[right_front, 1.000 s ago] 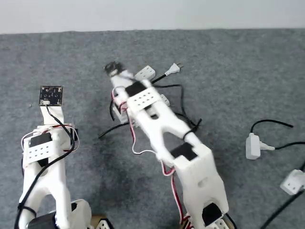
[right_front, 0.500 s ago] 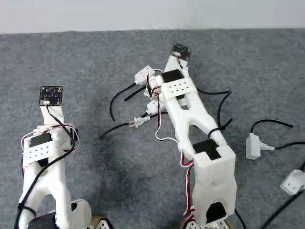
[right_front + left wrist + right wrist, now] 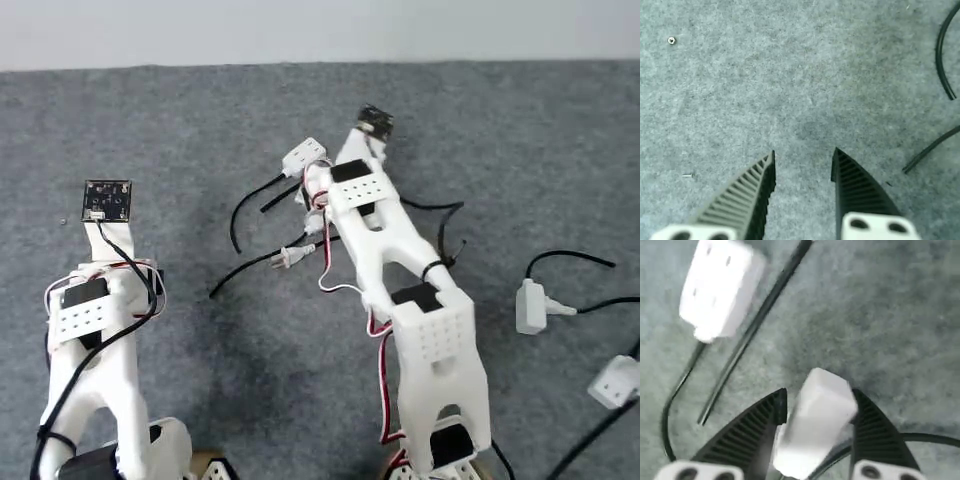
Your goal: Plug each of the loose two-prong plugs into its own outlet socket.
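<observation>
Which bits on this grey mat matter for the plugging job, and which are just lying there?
For the job: white outlet socket with slots; white plastic block in the right hand; loose two-prong plug on a black cord.
Just lying about: small metal screw; thin metal pin.

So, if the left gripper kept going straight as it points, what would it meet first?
Likely just the grey mat: the open left gripper has bare mat ahead; the black cables lie off to one side. Depth is unclear.
</observation>
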Robot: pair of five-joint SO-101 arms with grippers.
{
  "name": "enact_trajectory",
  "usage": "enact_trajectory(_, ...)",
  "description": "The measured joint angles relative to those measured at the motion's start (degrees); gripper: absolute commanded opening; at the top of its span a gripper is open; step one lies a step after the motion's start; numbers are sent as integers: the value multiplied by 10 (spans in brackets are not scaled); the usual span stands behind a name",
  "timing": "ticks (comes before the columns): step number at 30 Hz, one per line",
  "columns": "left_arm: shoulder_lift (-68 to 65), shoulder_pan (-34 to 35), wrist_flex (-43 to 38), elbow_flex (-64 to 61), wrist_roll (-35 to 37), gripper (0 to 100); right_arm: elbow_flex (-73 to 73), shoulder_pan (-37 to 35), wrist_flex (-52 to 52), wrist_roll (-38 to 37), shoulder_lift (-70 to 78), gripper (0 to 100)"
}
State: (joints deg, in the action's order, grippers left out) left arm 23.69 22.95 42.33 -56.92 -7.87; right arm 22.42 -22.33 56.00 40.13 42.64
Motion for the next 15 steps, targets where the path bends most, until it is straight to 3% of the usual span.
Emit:
enact_trajectory(3,0,0,0,0,0,178,42,-1,33,-20,26,9)
enact_trajectory(15,0,0,0,0,0,178,182,-28,251,-31,56,8)
